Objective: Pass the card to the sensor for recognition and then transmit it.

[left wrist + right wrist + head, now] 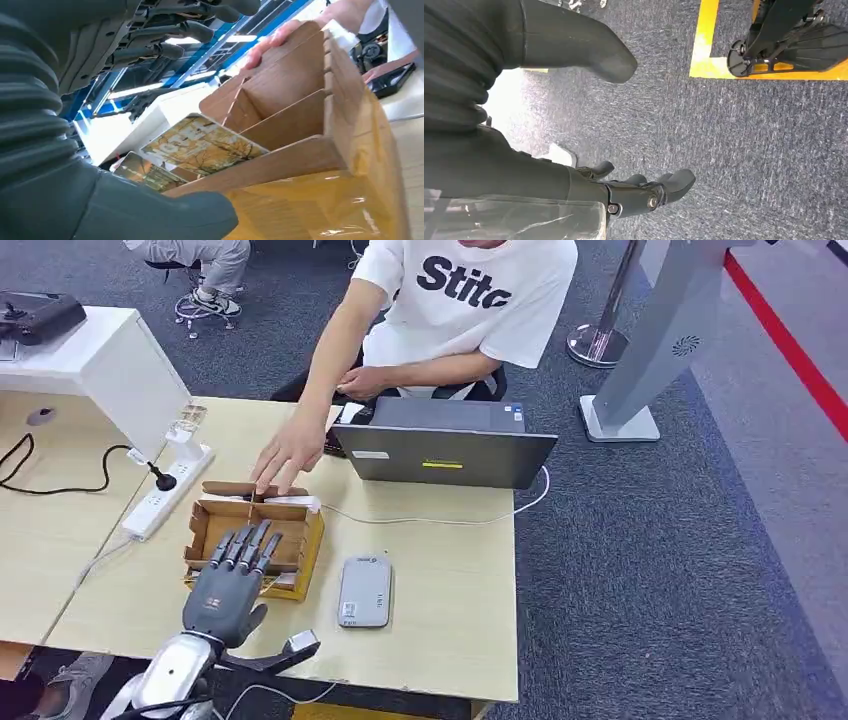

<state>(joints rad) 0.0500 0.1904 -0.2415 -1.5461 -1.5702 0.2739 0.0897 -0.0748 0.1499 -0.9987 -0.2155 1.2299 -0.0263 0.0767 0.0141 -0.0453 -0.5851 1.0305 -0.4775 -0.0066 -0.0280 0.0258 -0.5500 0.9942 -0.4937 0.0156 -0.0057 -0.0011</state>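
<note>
Left hand (232,580), fingers (243,545) spread and empty, hovers over the cardboard card box (300,562); cards (200,145) lie inside. A person's hand (288,452) at its 12 o'clock edge risks collision.

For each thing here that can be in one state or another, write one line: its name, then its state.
left hand: open, fingers spread above the card box, holding nothing
right hand: hanging over the carpet, holding nothing
card box: open-topped, cards lying inside
person's hand: resting on the box's far edge
laptop: lid open
card reader: flat on the table, no card on it
</note>
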